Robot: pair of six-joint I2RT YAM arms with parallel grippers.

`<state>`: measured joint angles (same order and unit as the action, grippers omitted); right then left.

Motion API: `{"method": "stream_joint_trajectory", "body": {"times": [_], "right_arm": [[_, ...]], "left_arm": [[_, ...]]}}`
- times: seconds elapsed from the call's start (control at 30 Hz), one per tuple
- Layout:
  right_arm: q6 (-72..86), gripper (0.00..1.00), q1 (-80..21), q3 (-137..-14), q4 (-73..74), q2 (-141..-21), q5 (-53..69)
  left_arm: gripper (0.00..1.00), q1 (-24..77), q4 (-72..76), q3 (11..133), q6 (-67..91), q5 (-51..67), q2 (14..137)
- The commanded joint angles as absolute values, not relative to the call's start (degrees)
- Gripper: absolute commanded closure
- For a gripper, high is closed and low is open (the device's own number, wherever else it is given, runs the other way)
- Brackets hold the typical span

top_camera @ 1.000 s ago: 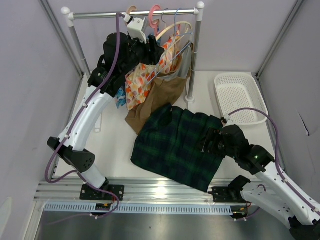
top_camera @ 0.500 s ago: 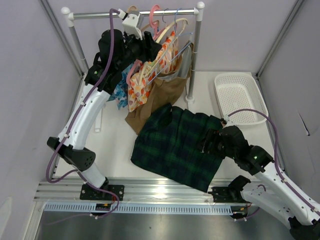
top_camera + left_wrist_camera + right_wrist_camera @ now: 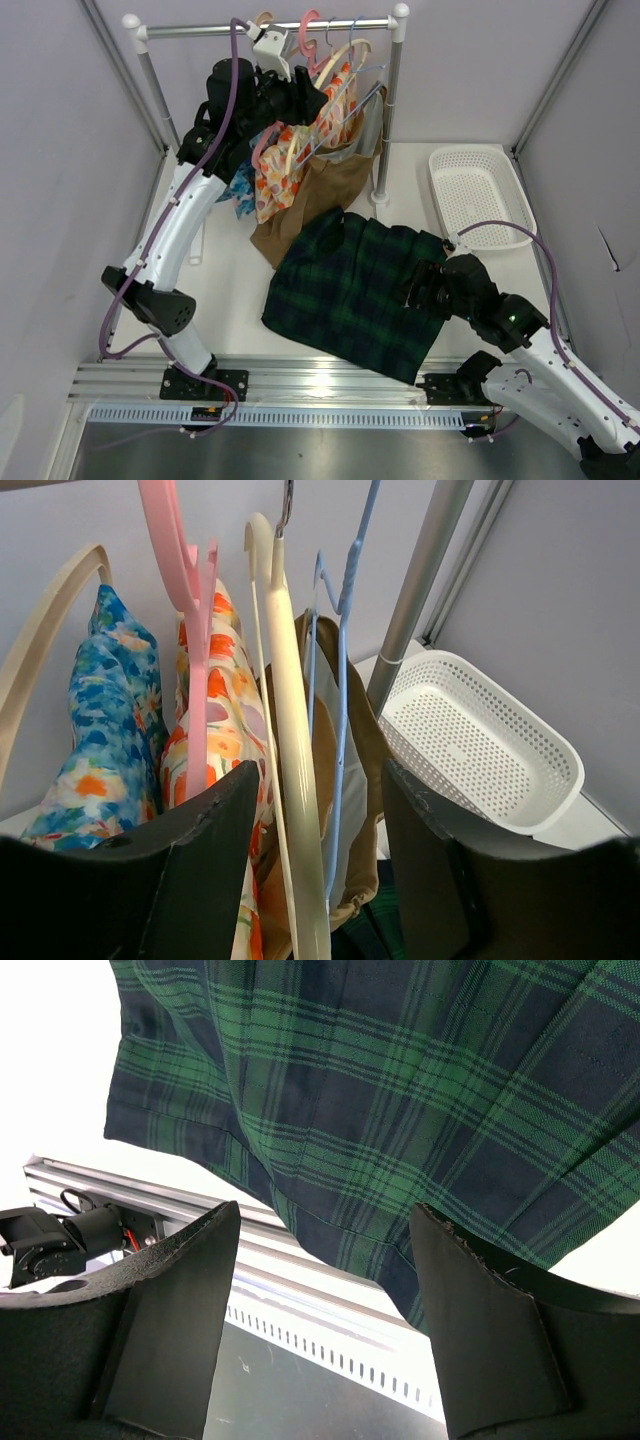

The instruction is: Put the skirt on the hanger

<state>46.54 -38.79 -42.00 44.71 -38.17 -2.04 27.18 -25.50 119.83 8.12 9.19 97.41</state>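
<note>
Arms: two; left gripper (image 3: 322,772) is up at the rail (image 3: 270,27), right gripper (image 3: 325,1215) is lower, over the table (image 3: 230,285).
Hangers: four on the rail, namely a tan hanger (image 3: 45,610), a pink hanger (image 3: 185,600), the hanger (image 3: 295,810) and a blue wire hanger (image 3: 345,660).
Garments: four, being the skirt (image 3: 350,290), a blue floral one (image 3: 110,700), an orange floral one (image 3: 225,710) and a brown one (image 3: 320,190).
Baskets: one white basket (image 3: 480,195), at the far right of the table.
Skirt look: dark green and navy plaid, broad, with soft folds.
Skirt place: flat on the table between the arms, its far corner lapping the brown garment's hem.
Hanger look: pale cream plastic, thick, seen edge-on.
Hanger place: on the rail, between the pink and blue wire hangers.
Left gripper: jaws apart with the hanger between them; it seems not to grip, though contact with the left finger is unclear.
Right gripper: jaws wide, holding nothing, some way above the skirt's near right edge.
</note>
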Motion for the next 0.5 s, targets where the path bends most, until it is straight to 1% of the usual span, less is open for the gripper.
{"method": "stream_joint_trajectory", "body": {"times": [0.0, 0.17, 0.47], "right_arm": [[47.2, 0.26, -38.8, -41.6, 43.3, -37.5, -1.5], [47.2, 0.26, -38.8, -41.5, 43.2, -37.4, -1.3], [47.2, 0.26, -38.8, -41.5, 43.3, -37.4, -1.7]], "left_arm": [[0.42, 26.9, -26.3, 124.1, 8.4, 10.1, 98.1], [0.43, 26.9, -27.2, 125.4, 8.4, 9.8, 99.8], [0.47, 26.9, -28.3, 126.7, 8.3, 8.9, 101.6]]}}
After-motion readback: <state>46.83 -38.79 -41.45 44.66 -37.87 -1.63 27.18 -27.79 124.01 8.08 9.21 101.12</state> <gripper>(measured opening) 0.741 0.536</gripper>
